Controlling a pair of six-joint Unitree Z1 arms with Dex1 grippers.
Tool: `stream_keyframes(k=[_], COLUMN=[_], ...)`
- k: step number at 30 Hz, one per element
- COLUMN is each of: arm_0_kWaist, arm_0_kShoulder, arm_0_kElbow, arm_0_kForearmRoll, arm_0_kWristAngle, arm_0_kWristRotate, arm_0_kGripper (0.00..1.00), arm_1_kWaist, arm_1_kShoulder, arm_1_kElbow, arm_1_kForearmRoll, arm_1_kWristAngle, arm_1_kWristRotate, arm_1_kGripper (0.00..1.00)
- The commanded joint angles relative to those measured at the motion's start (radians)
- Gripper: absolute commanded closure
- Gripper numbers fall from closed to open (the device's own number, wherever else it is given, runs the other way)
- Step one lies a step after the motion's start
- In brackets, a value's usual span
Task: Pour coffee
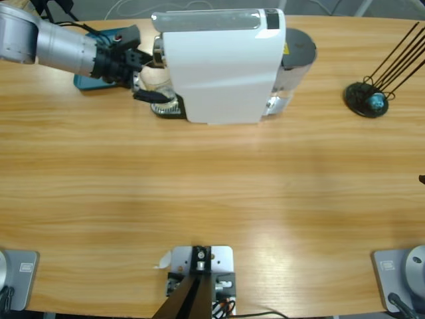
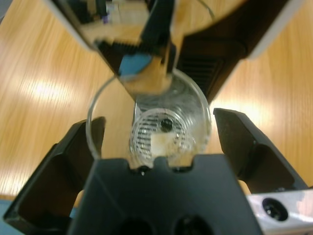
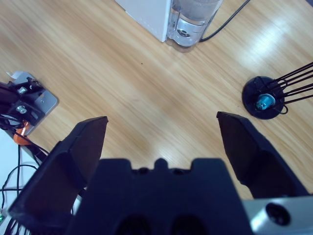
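A clear glass tumbler [image 2: 196, 105] stands on the round drip grate [image 2: 146, 134] under the spout of the white coffee machine [image 1: 219, 66]. Through its bottom I see only the grate; no amber-brown coffee shows in it. My left gripper [image 2: 159, 127] is open, one black jaw on each side of the tumbler, close to its rim. In the high view this gripper [image 1: 151, 85] reaches in from the upper left to the machine's front, where the tumbler [image 1: 154, 78] sits. My right gripper [image 3: 161, 122] hangs open above bare table with nothing between its jaws.
The machine's clear water tank [image 3: 193, 19] with a black cable sits at its back end. A black round stand with thin rods [image 1: 366, 100] is at the far right, also seen in the right wrist view [image 3: 263, 98]. A teal tray [image 1: 86, 82] lies under the left arm.
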Motion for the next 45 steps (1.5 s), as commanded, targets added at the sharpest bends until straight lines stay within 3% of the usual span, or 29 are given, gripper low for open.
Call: stream_keyframes(k=[1, 5, 6, 8, 11, 12, 14, 15, 16, 24, 45], arm_0_kWaist=[0.13, 0.154, 0.158, 0.16, 0.151, 0.143, 0.112, 0.097, 0.089, 0.092, 0.092], arm_0_kShoulder=[-0.181, -0.326, -0.349, -0.411, -0.518, -0.549, -0.606, -0.63, -0.648, -0.664, -0.605], arm_0_kElbow=[0.114, 0.225, 0.254, 0.325, 0.421, 0.438, 0.458, 0.465, 0.474, 0.5, 0.506], arm_0_kForearmRoll=[0.008, 0.008, 0.008, 0.007, 0.006, 0.007, 0.007, 0.007, 0.007, -0.005, -0.008], arm_0_kWristAngle=[-0.148, -0.133, -0.136, -0.142, -0.123, -0.122, -0.092, -0.074, -0.061, -0.004, 0.062], arm_0_kWristRotate=[-0.03, -0.088, -0.127, -0.177, -0.192, -0.202, -0.225, -0.234, -0.245, -0.303, -0.303], arm_0_kGripper=[0.036, 0.036, 0.036, 0.036, 0.036, 0.036, 0.036, 0.036, 0.036, 0.036, 0.036], arm_1_kWaist=[0.005, -0.003, -0.064, -0.214, -0.372, -0.419, -0.482, -0.498, -0.507, -0.514, -0.557], arm_1_kShoulder=[0.039, 0.103, 0.143, 0.238, 0.376, 0.425, 0.527, 0.58, 0.645, 0.885, 0.973], arm_1_kElbow=[-0.037, -0.098, -0.142, -0.223, -0.305, -0.349, -0.47, -0.535, -0.615, -0.952, -0.878], arm_1_kForearmRoll=[0.031, 0.016, 0.005, -0.011, -0.081, -0.094, -0.1, -0.091, -0.063, 0.062, 0.053], arm_1_kWristAngle=[-0.029, -0.115, -0.103, 0.021, 0.127, 0.156, 0.237, 0.273, 0.277, 0.248, 0.332], arm_1_kWristRotate=[-0.007, -0.007, -0.012, -0.055, -0.085, -0.106, -0.193, -0.234, -0.26, -0.27, -0.265], arm_1_kGripper=[0.0, 0.0, 0.0, 0.0, 0.021, 0.161, 0.744, 0.957, 1.0, 1.0, 1.0])
